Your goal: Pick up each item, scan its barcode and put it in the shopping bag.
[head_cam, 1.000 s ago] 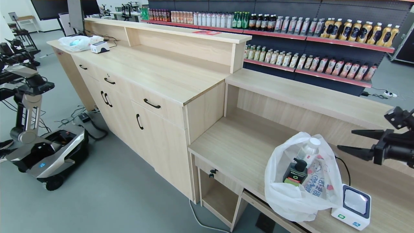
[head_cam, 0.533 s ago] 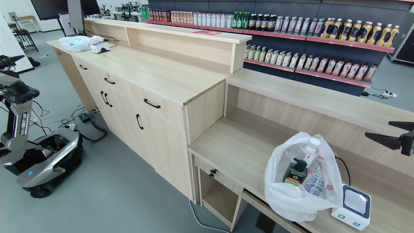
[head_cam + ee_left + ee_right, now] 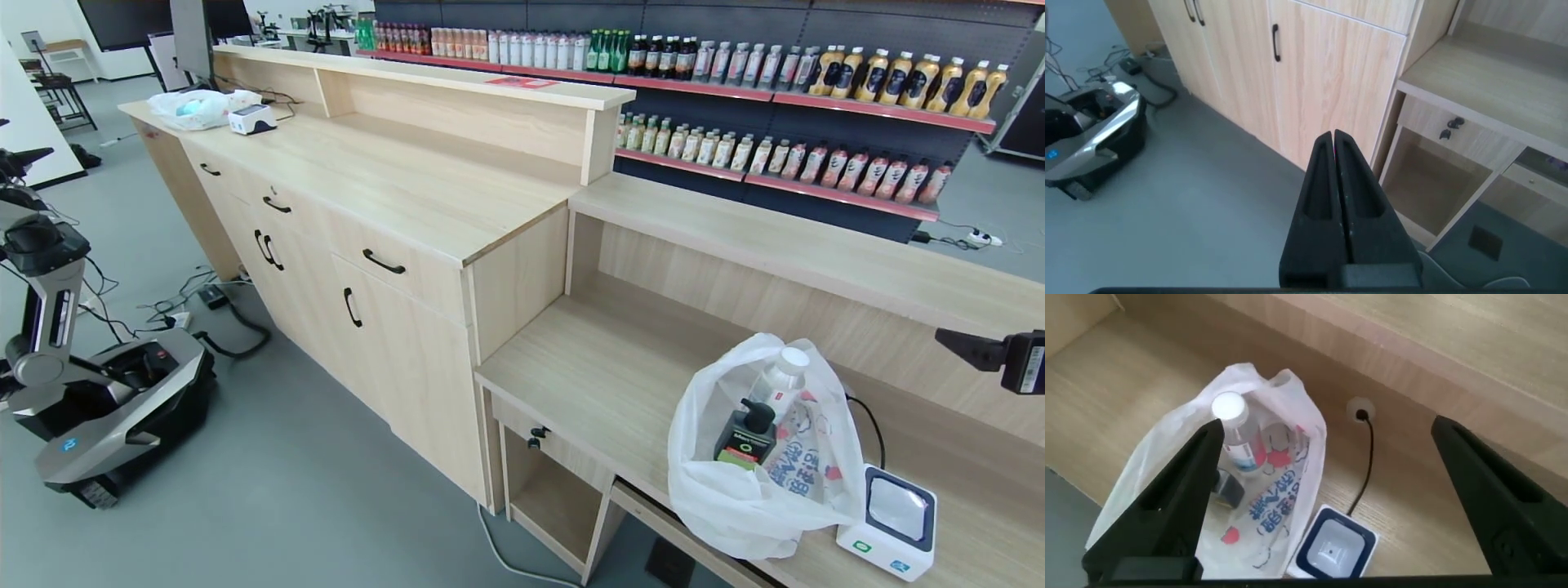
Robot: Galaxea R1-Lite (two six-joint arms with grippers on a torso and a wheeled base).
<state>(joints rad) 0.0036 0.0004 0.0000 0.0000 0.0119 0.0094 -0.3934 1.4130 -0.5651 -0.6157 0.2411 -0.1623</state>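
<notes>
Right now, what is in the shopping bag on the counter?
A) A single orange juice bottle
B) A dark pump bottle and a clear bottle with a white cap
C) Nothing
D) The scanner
B: in the head view the dark pump bottle and the clear bottle with a white cap stand inside the shopping bag, while the scanner sits outside, beside it.

- Counter (image 3: pixel 604 367): pale wood, fine straight grain.
- Shopping bag (image 3: pixel 759 498), by the counter's front edge: translucent white plastic with red and blue print.
- Bottle (image 3: pixel 780 377) in the bag: clear, with a white cap and a touch of red on the label.
- Pump bottle (image 3: pixel 747 437) in the bag: black, with a green and red label.
- Scanner (image 3: pixel 890 523), at the front edge: white body, dark blue rim, grey window, small green and blue marks.
- Cable (image 3: pixel 873 425): black.
- Left gripper (image 3: pixel 1333 137), right gripper (image 3: pixel 1327 429): black.
</notes>
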